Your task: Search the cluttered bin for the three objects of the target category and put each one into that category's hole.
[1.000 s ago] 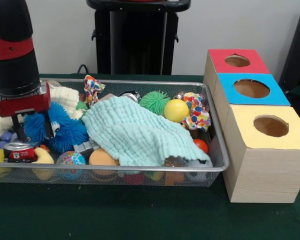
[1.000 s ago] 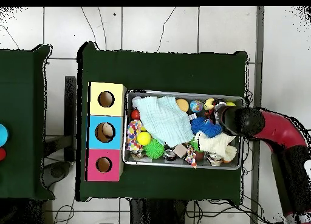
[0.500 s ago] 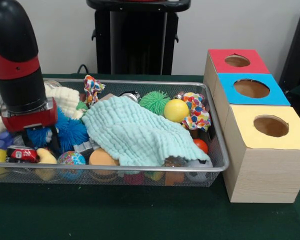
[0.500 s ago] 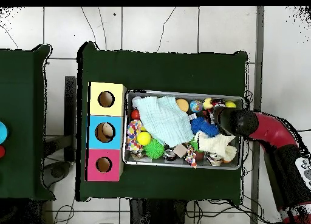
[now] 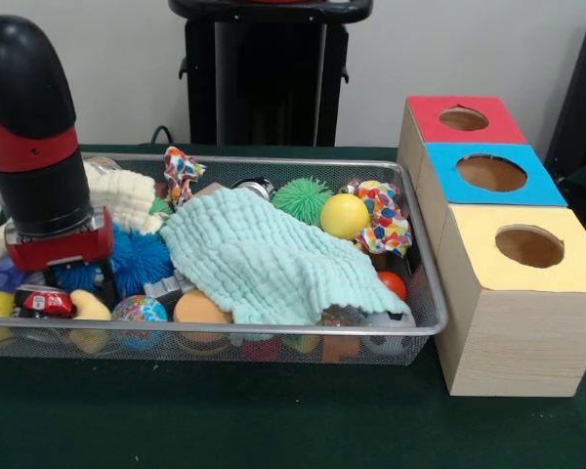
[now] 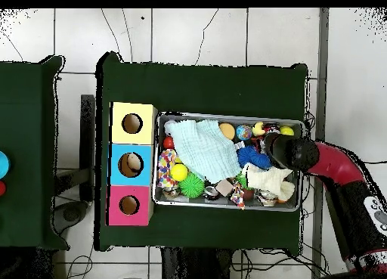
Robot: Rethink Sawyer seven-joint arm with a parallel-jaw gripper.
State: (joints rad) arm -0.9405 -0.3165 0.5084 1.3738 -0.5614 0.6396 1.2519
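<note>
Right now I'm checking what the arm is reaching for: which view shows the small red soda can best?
The front view: the small red soda can lies on its side below the gripper. In the overhead view it shows smaller, beside the arm.

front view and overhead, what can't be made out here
- Gripper: open or shut cannot be told; the front view shows it sunk among the toys, the overhead view has the arm over it.
- Things under the green cloth: covered in both views.
- Inside of the red hole, blue hole and yellow hole: too dark in the front view.
</note>
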